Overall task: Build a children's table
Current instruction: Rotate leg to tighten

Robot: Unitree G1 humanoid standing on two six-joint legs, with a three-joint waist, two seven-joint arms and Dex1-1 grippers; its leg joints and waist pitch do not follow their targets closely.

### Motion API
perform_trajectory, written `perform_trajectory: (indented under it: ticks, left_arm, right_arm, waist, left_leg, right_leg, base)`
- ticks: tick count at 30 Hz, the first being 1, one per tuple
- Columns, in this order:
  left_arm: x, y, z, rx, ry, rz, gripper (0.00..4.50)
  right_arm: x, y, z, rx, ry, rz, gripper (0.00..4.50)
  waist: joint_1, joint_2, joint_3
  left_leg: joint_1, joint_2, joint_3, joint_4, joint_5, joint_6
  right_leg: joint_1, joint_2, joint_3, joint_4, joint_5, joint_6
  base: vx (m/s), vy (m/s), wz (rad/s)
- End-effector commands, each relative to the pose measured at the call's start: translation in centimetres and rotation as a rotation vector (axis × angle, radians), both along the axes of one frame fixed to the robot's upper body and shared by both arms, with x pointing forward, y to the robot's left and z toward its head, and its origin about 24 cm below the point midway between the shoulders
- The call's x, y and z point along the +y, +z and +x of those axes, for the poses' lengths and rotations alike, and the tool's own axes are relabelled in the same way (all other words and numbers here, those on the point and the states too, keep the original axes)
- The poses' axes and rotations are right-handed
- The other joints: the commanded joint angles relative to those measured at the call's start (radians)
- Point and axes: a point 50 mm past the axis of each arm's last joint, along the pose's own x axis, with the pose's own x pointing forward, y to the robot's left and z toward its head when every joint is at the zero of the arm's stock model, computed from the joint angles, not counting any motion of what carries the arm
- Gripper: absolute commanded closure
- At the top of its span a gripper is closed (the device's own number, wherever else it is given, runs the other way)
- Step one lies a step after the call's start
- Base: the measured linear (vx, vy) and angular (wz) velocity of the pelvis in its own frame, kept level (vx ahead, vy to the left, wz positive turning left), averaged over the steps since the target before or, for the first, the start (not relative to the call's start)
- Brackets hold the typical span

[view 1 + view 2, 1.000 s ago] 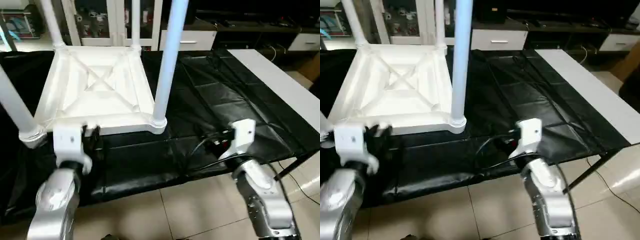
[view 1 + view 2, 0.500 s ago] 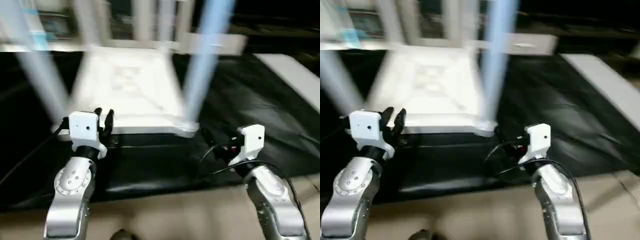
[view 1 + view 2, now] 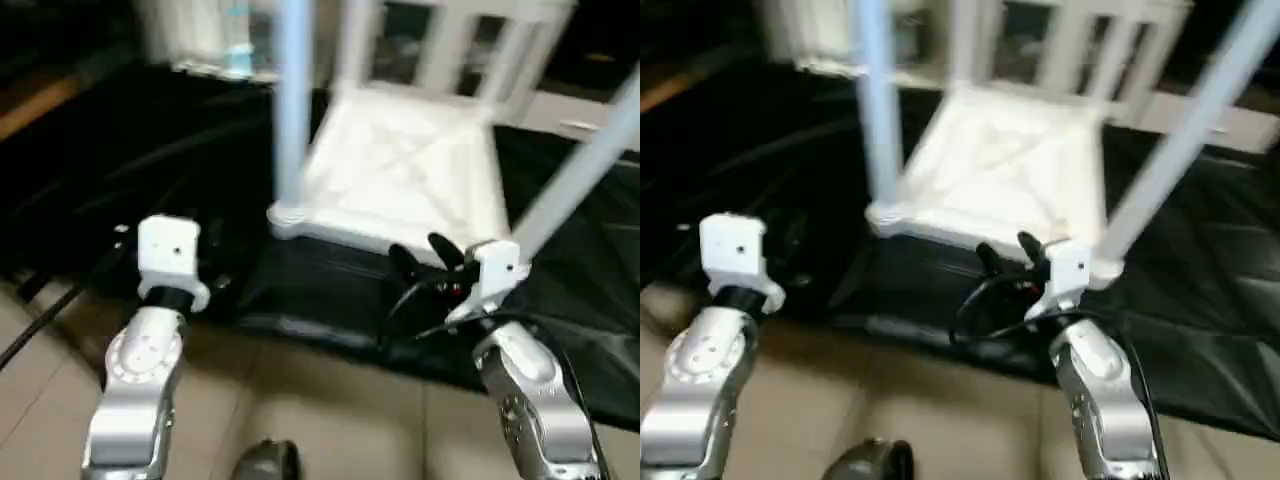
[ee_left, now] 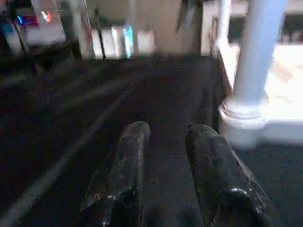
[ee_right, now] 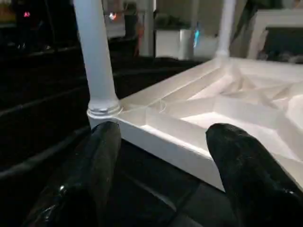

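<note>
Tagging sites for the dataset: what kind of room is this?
Probably an indoor lab or office-like workroom: a work table draped in black cloth, white cabinets along the back wall, a beige tiled floor.

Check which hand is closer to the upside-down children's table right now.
Right. The right hand sits just in front of the children's table near edge, fingers open and empty. The left hand is off to the side over the black cloth, beside a corner leg.
</note>
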Motion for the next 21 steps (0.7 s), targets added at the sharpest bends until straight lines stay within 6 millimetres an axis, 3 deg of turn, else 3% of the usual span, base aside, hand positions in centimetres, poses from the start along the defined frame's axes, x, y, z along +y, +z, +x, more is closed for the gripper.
perform_trajectory:
  ticks: [1, 2, 3, 4, 5, 6, 7, 8, 9, 10, 11, 12, 13, 14, 15, 16, 17, 18, 19, 20, 21]
  left_arm:
    - [-0.6, 0.4, 0.4, -0.001, -0.026, 0.007, 2.9]
    - [-0.5, 0.3, 0.4, 0.02, -0.027, 0.012, 2.9]
    - [-0.5, 0.3, 0.4, 0.02, -0.027, 0.012, 2.9]
    - [-0.8, 0.3, 0.6, 0.021, -0.091, -0.02, 2.9]
    - [-0.8, 0.5, 0.6, 0.007, -0.103, -0.022, 2.9]
    - [-0.9, 0.8, 0.7, -0.015, -0.123, -0.014, 2.9]
    - [-0.9, 1.0, 0.8, -0.028, -0.13, -0.007, 2.9]
    - [-1.0, 1.1, 0.8, -0.033, -0.133, -0.006, 2.9]
    - [-1.0, 1.2, 1.0, -0.035, -0.133, -0.022, 2.9]
    - [-1.0, 1.3, 1.1, -0.034, -0.132, -0.036, 2.9]
    - [-0.9, 1.4, 1.4, -0.043, -0.117, -0.028, 2.9]
    - [-1.1, 1.6, 1.7, -0.056, -0.132, -0.042, 2.9]
    - [-1.1, 1.5, 1.9, -0.057, -0.129, -0.017, 2.9]
    - [-1.0, 1.5, 2.0, -0.054, -0.126, 0.002, 2.9]
    - [-1.0, 1.4, 2.1, -0.052, -0.121, 0.017, 2.9]
    - [-1.0, 1.4, 2.1, -0.048, -0.132, -0.003, 2.9]
    - [-1.0, 1.3, 2.1, -0.049, -0.135, -0.014, 2.9]
    - [-1.0, 1.3, 2.1, -0.049, -0.139, -0.026, 2.9]
    - [-1.0, 1.2, 2.0, -0.045, -0.14, -0.031, 2.9]
    - [-1.0, 1.2, 2.0, -0.045, -0.14, -0.031, 2.9]
    - [-1.0, 1.0, 1.9, -0.042, -0.135, -0.031, 2.9]
  right_arm:
    - [-1.1, -0.1, -0.1, 0.004, -0.05, -0.006, 1.27]
    - [-1.3, -0.1, 0.0, 0.003, -0.064, -0.008, 1.27]
    - [-1.3, -0.1, 0.0, 0.003, -0.064, -0.008, 1.27]
    - [-1.7, 0.0, 0.1, 0.004, -0.091, -0.015, 1.27]
    - [-1.8, 0.0, 0.1, 0.008, -0.107, -0.02, 1.27]
    - [-1.9, -0.1, 0.1, 0.015, -0.118, -0.018, 1.27]
    - [-1.9, -0.1, 0.1, 0.016, -0.12, -0.021, 1.27]
    - [-1.9, -0.1, 0.1, 0.015, -0.12, -0.024, 1.27]
    - [-1.8, -0.1, 0.1, 0.015, -0.115, -0.02, 1.27]
    - [-1.8, -0.1, 0.0, 0.015, -0.112, -0.015, 1.27]
    - [-1.7, -0.1, -0.1, 0.018, -0.109, -0.013, 1.27]
    - [-1.5, -0.2, -0.2, 0.028, -0.091, 0.013, 1.27]
    - [-1.4, -0.4, -0.3, 0.035, -0.076, 0.012, 1.27]
    - [-1.3, -0.4, -0.3, 0.038, -0.067, 0.006, 1.27]
    - [-1.2, -0.4, -0.4, 0.04, -0.064, 0.0, 1.27]
    - [-1.2, -0.5, -0.4, 0.039, -0.06, -0.009, 1.27]
    - [-1.2, -0.4, -0.4, 0.037, -0.06, -0.013, 1.27]
    - [-1.2, -0.4, -0.4, 0.036, -0.061, -0.014, 1.27]
    - [-1.2, -0.3, -0.3, 0.032, -0.064, -0.015, 1.27]
    - [-1.2, -0.3, -0.3, 0.032, -0.064, -0.015, 1.27]
    - [-1.3, -0.2, -0.2, 0.029, -0.069, -0.016, 1.27]
  waist:
    - [-0.04, 0.002, -0.024]
    - [-0.057, 0.025, -0.039]
    - [-0.088, 0.063, -0.029]
    - [-0.097, 0.059, -0.035]
    - [-0.114, 0.048, -0.029]
    - [-0.12, 0.037, -0.032]
    - [-0.123, 0.013, -0.026]
    - [-0.126, 0.007, -0.021]
    - [-0.132, -0.02, -0.021]
    - [-0.132, -0.022, -0.024]
    - [-0.137, -0.014, -0.021]
    - [-0.142, -0.006, -0.017]
    - [-0.151, 0.026, -0.023]
    - [-0.156, 0.035, -0.021]
    - [-0.139, 0.041, -0.022]
    - [-0.128, 0.018, -0.026]
    - [-0.142, -0.031, 0.0]
    - [-0.152, -0.039, 0.001]
    - [-0.138, -0.038, -0.007]
    - [-0.126, -0.029, 0.001]
    - [-0.13, 0.004, -0.017]
  left_leg:
    - [0.07, 0.097, -0.073, -0.041, -0.196, -0.086]
    - [0.099, 0.133, -0.088, -0.122, -0.319, -0.116]
    - [0.085, 0.184, -0.13, -0.289, -0.825, -0.15]
    - [0.077, 0.165, -0.13, -0.323, -0.941, -0.109]
    - [0.079, 0.134, -0.104, -0.33, -0.917, -0.097]
    - [0.077, 0.127, -0.102, -0.323, -0.872, -0.102]
    - [0.066, 0.109, -0.084, -0.293, -0.735, -0.118]
    - [0.069, 0.105, -0.073, -0.279, -0.681, -0.121]
    - [0.097, 0.098, -0.051, -0.234, -0.543, -0.102]
    - [0.117, 0.1, -0.042, -0.21, -0.456, -0.077]
    - [0.135, 0.105, -0.025, -0.203, -0.309, -0.034]
    - [0.121, 0.116, -0.029, -0.235, -0.334, -0.037]
    - [0.091, 0.142, -0.045, -0.306, -0.493, -0.069]
    - [0.073, 0.15, -0.046, -0.356, -0.639, -0.092]
    - [0.05, 0.141, -0.024, -0.423, -0.844, -0.129]
    - [0.112, 0.161, 0.029, -0.41, -0.835, -0.128]
    - [0.238, 0.118, 0.047, -0.226, -0.708, -0.14]
    - [0.275, 0.077, 0.064, -0.082, -0.487, -0.088]
    - [0.145, 0.077, 0.01, -0.072, -0.146, 0.017]
    - [0.127, 0.097, 0.009, -0.113, -0.164, 0.008]
    - [0.201, 0.117, 0.016, -0.221, -0.374, -0.047]
  right_leg:
    - [0.016, -0.191, 0.072, -0.226, -0.606, -0.114]
    - [0.019, -0.129, 0.036, -0.189, -0.481, -0.109]
    - [0.008, -0.048, 0.021, -0.071, -0.2, -0.049]
    - [0.037, -0.033, 0.016, -0.036, 0.05, -0.036]
    - [0.041, -0.042, 0.022, -0.056, 0.076, -0.043]
    - [0.053, -0.062, 0.037, -0.081, 0.034, -0.036]
    - [0.054, -0.117, 0.072, -0.163, -0.194, -0.039]
    - [0.051, -0.146, 0.077, -0.202, -0.381, -0.04]
    - [0.037, -0.179, 0.075, -0.269, -0.686, -0.026]
    - [0.033, -0.2, 0.077, -0.293, -0.74, -0.034]
    - [0.045, -0.197, 0.039, -0.329, -0.721, -0.037]
    - [0.059, -0.174, 0.019, -0.319, -0.652, -0.032]
    - [0.1, -0.113, -0.006, -0.251, -0.429, -0.017]
    - [0.122, -0.082, -0.015, -0.19, -0.314, -0.018]
    - [0.15, -0.031, -0.018, -0.089, -0.094, -0.027]
    - [0.101, -0.039, 0.028, -0.081, -0.164, -0.015]
    - [-0.041, -0.116, 0.061, -0.305, -0.748, -0.027]
    - [-0.068, -0.175, 0.065, -0.383, -0.956, -0.048]
    - [0.087, -0.226, 0.142, -0.358, -0.976, -0.115]
    - [0.119, -0.221, 0.125, -0.345, -0.946, -0.097]
    - [0.091, -0.112, 0.058, -0.292, -0.717, -0.083]
  base:
    - [-0.098, 0.087, -0.16]
    - [-0.098, 0.087, -0.16]
    - [-0.136, 0.084, 0.01]
    - [-0.159, 0.06, 0.01]
    - [-0.159, 0.06, 0.01]
    - [-0.113, 0.031, -0.07]
    - [-0.128, -0.008, -0.19]
    - [-0.128, -0.008, -0.19]
    - [-0.107, -0.032, -0.12]
    - [-0.117, -0.03, -0.05]
    - [-0.117, -0.03, -0.05]
    - [-0.092, -0.011, -0.11]
    - [-0.052, 0.016, -0.16]
    - [-0.052, 0.016, -0.16]
    - [-0.072, 0.013, -0.03]
    - [0.011, -0.062, 0.04]
    - [0.011, -0.062, 0.04]
    - [0.03, -0.056, -0.28]
    - [0.066, 0.065, -0.63]
    - [0.066, 0.065, -0.63]
    - [0.051, 0.097, -0.46]
